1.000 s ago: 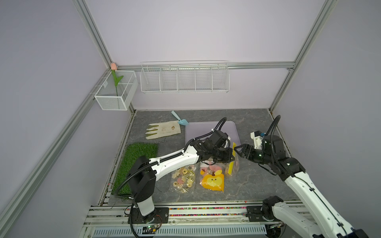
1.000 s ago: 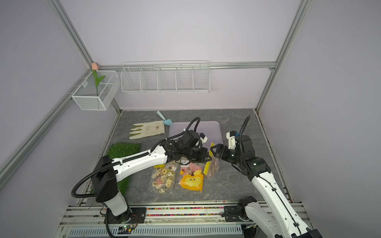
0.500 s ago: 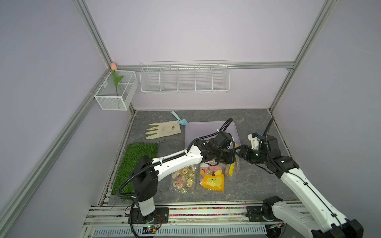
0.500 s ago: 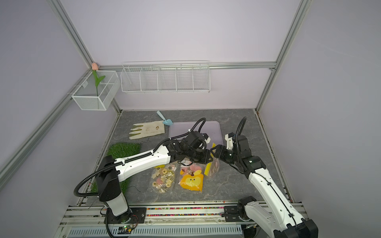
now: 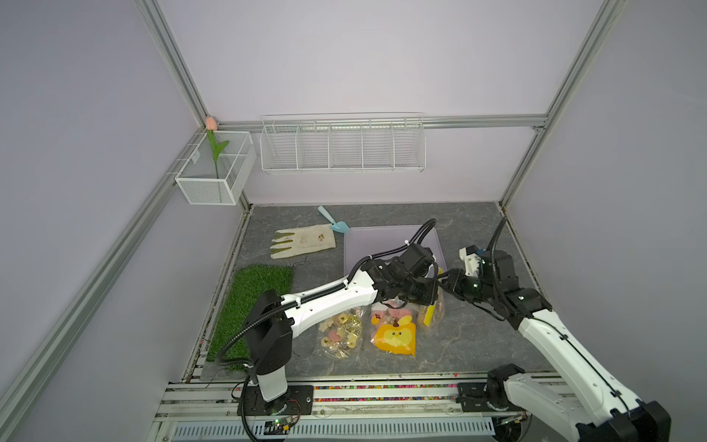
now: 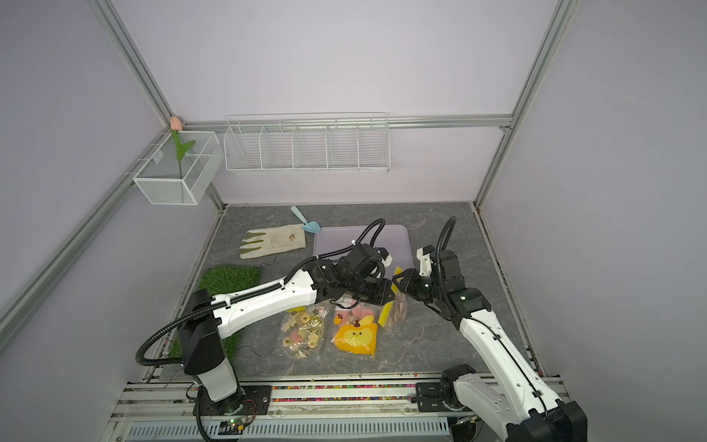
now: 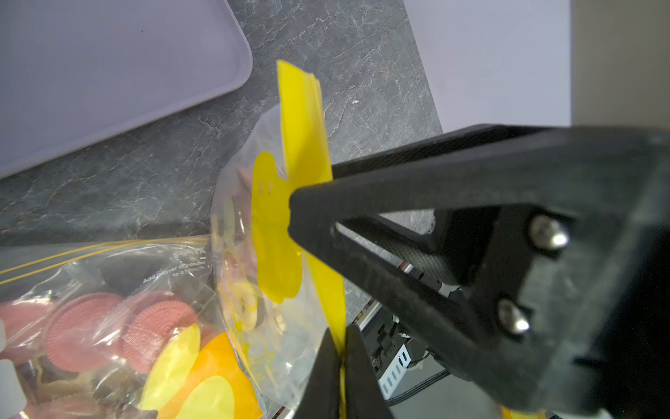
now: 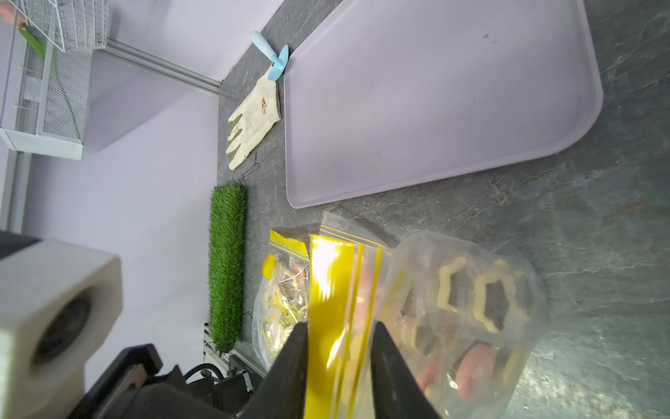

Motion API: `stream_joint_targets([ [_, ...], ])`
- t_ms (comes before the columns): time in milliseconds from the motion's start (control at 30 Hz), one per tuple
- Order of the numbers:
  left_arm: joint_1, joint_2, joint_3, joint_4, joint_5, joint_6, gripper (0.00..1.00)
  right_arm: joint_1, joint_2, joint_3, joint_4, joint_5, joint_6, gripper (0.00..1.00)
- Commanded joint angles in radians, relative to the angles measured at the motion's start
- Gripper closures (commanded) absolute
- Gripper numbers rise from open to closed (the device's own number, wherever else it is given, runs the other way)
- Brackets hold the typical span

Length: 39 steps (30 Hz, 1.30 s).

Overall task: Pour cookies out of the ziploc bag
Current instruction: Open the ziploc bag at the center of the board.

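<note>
Grey marbled tabletop (image 5: 482, 340) and lilac walls frame what I am steering from my desk. The ziploc bag (image 5: 436, 312) is pinched up on edge just in front of the near right corner of the lavender tray (image 5: 382, 239), not over it. The cookies (image 8: 486, 301) are cream rings, dark pieces and pink discs, slumped in the bag's belly. That belly looks to rest on the table or hang barely above it; I cannot tell which.

I take the bag's long axis to be the yellow zip strip (image 7: 304, 119), running roughly from the tray side toward the front rail, with the tray end seemingly higher. The mouth looks sealed and faces up toward the grippers, with the belly toward the table.

The left gripper (image 7: 340, 357) is clamped tight on the strip. The right gripper (image 8: 339, 326) straddles the same strip with its jaws narrowed and a gap showing; I cannot tell whether they bite.

My worries are these:
- Both grippers may hold both layers, so a pull would drag the bag rather than open it.
- The thin film could slip out of a pinch.
- The two sets of fingers are close enough to knock together.
- If the bag opens here, cookies would land on the table or on the cartoon-face bag (image 5: 394, 333) just beside it, not in the tray.
</note>
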Motion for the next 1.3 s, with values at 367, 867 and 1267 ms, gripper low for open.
stream_joint_targets([
  [367, 0.031, -0.042, -0.032, 0.008, 0.063, 0.043, 0.61, -0.012, -0.045, -0.046, 0.062, -0.049, -0.083, 0.93],
  [867, 0.15, -0.165, -0.293, 0.29, 0.347, 0.002, 0.58, -0.025, -0.123, -0.119, 0.218, -0.154, -0.129, 0.93],
  [1267, 0.149, -0.168, -0.409, 0.505, 0.434, -0.08, 0.55, -0.035, -0.111, -0.161, 0.327, -0.217, -0.143, 0.93],
])
